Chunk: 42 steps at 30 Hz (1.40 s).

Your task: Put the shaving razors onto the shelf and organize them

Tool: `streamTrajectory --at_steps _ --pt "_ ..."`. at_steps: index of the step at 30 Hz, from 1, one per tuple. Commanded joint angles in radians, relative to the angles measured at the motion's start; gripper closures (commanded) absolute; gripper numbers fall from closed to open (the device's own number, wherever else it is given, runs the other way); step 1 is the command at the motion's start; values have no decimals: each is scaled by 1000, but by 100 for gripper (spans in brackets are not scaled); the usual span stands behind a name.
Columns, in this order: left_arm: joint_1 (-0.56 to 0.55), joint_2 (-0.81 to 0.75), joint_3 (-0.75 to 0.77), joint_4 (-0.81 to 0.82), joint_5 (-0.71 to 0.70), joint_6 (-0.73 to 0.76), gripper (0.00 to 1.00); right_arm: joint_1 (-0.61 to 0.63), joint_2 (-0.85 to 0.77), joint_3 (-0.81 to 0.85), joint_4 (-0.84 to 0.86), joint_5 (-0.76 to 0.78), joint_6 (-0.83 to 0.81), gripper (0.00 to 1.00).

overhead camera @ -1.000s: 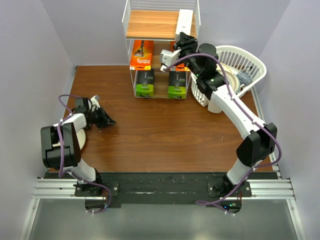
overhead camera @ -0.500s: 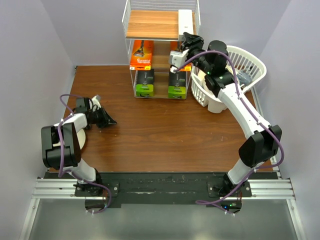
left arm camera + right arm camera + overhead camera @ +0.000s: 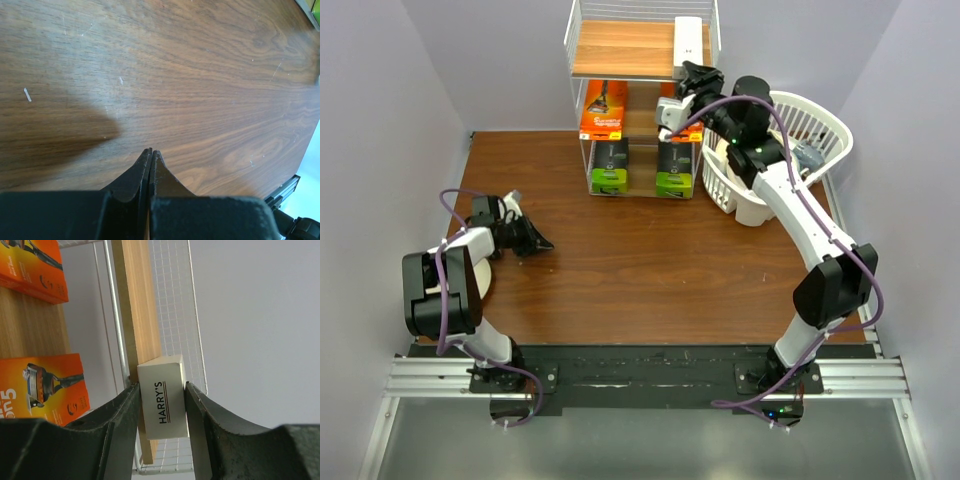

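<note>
I inspected the tall three-tier shelf of thin white wire and light brown wooden boards (image 3: 620, 48), which stood at the far edge of the dark brown wooden table (image 3: 650, 260). A long slim white razor box (image 3: 688, 40) lay flat along the right-hand side of the top board, close against the wire side panel. The right gripper (image 3: 162, 390) was raised to the near end of that box. In the right wrist view its jaws stood partly open, with the box end, printed HARRY'S, between them. Each of the black fingers (image 3: 122, 420) appeared to lie against a side face of the box, so I recorded the box as gripped. Two flat orange razor cards (image 3: 45, 387) sat on the middle tier, the right one partly hidden in the overhead view by the gripper. Two black razor boxes with lime-green ends (image 3: 608, 165) stood apart from one another on the lowest tier. A white slotted plastic basket (image 3: 835, 135) stood just to the right of the shelf, under the right arm. The left gripper (image 3: 150, 150) hung low over bare table on the left side, well apart from the shelf. Its jaws were pressed fully together and held nothing.
</note>
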Motion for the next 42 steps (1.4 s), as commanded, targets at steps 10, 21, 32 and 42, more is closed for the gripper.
streamTrajectory --at_steps 10,21,32,42 --pt "-5 -60 -18 34 7 -4 100 1 -75 -57 47 -10 86 27" --pt "-5 -63 -21 43 18 -20 100 43 -268 -228 11 0 185 13" --pt "-3 -106 -60 51 18 -18 100 43 -231 -196 2 -3 201 26" --pt "-3 -112 -73 62 17 -20 100 44 -276 -215 -52 -8 191 76"
